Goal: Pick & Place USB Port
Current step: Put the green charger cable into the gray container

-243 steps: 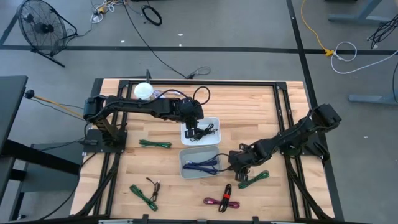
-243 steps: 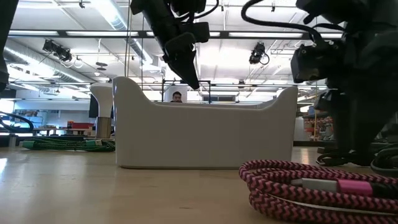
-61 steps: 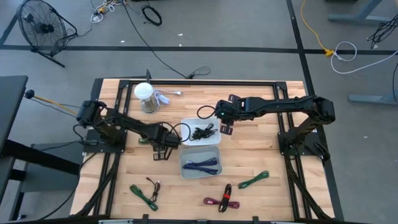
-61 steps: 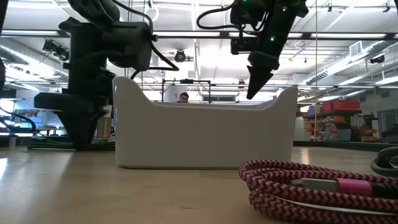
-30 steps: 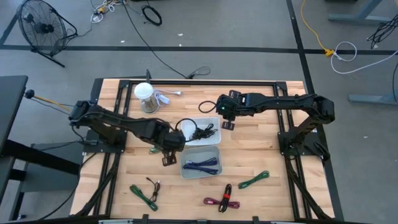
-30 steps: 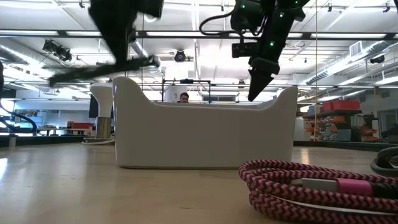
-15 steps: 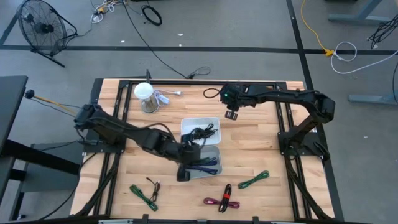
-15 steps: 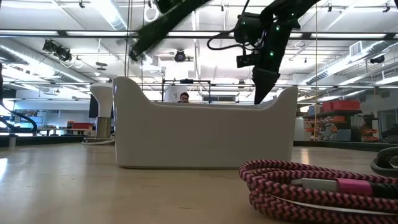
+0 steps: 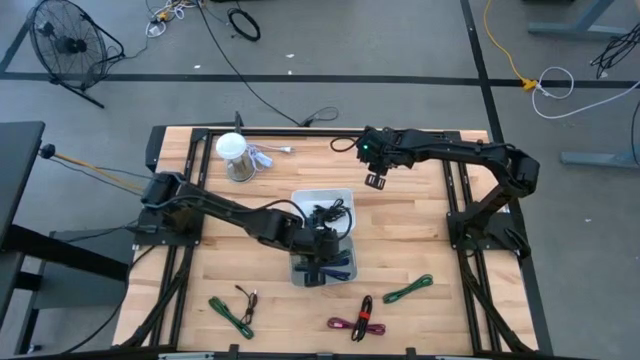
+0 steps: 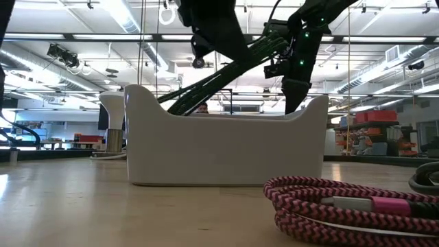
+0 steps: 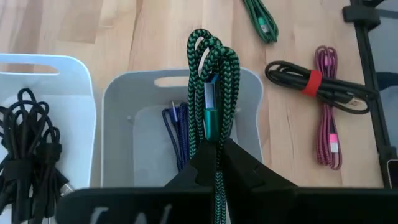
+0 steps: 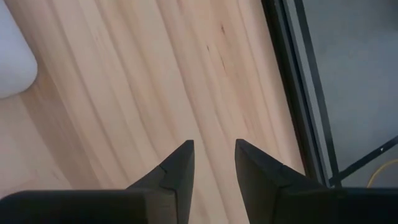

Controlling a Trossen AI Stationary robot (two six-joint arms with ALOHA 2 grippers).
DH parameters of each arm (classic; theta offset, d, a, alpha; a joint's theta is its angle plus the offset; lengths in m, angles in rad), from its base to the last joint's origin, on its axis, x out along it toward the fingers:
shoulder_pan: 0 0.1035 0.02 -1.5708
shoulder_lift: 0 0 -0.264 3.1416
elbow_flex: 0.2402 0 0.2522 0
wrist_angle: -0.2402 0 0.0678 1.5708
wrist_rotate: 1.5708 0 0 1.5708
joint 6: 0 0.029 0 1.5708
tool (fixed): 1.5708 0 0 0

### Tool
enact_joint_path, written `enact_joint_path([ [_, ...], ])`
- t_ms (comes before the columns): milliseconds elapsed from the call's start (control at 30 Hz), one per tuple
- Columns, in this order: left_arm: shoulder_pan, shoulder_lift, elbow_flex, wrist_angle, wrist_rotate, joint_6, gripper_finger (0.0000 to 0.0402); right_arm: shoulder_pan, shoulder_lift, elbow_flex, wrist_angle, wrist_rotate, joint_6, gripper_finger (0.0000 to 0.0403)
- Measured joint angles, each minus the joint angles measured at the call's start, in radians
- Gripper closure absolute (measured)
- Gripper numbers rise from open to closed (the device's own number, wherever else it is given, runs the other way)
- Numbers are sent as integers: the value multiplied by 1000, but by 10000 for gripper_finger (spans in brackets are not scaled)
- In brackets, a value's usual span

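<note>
**A:** How do the two arms stand?

**B:** The left arm reaches low across the tabletop from its left edge; its left gripper hangs over the grey bin, jaws clenched on a green braided USB cable whose looped bundle sticks out past the jaws, above the bin's opening; the right arm stretches along the far side, and its right gripper hovers over bare wood with the jaws parted and nothing between them.

**A:** And the containers?

**B:** Directly under the left jaws the grey bin holds a blue cable; just beside it, touching or nearly so, the white bin holds a tangle of black cables.

**A:** What lies loose on the wood?

**B:** Beyond the grey bin from the left jaws: another green cable, a black cable with a red tie and a pink braided cable; the high view also shows a white cup at the far-left corner.

**A:** The room?

**B:** Grey floor with trailing cords and a floor fan; the low view shows a hall with strip lights.
</note>
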Motion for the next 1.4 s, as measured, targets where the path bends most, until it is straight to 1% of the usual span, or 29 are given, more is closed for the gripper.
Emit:
enact_joint_path([
  [133, 3, 0, 0, -3, 10, -26, 392, -11, 0, 0, 2, 0, -12, 287],
  [267, 4, 0, 0, -11, 9, -71, 371, -24, 0, 0, 8, -13, -19, 287],
  [433, 5, 0, 0, -17, -5, -66, 353, -41, 0, 0, 18, -71, -37, 287],
  [600, 6, 0, 0, -41, -12, -64, 337, -52, 0, 0, 17, -87, -39, 287],
  [833, 10, 0, 0, -82, -73, -68, 308, -66, 0, 0, 18, -87, -42, 287],
  [1000, 13, -1, 0, -77, -139, -38, 302, -67, 0, 0, 20, -87, -53, 287],
  [1200, 17, -1, 0, -23, -121, -5, 303, -80, 0, 0, 21, -78, -63, 287],
  [1400, 17, 42, 2, 65, -49, 70, 303, -113, 0, 0, 25, -78, -64, 287],
])
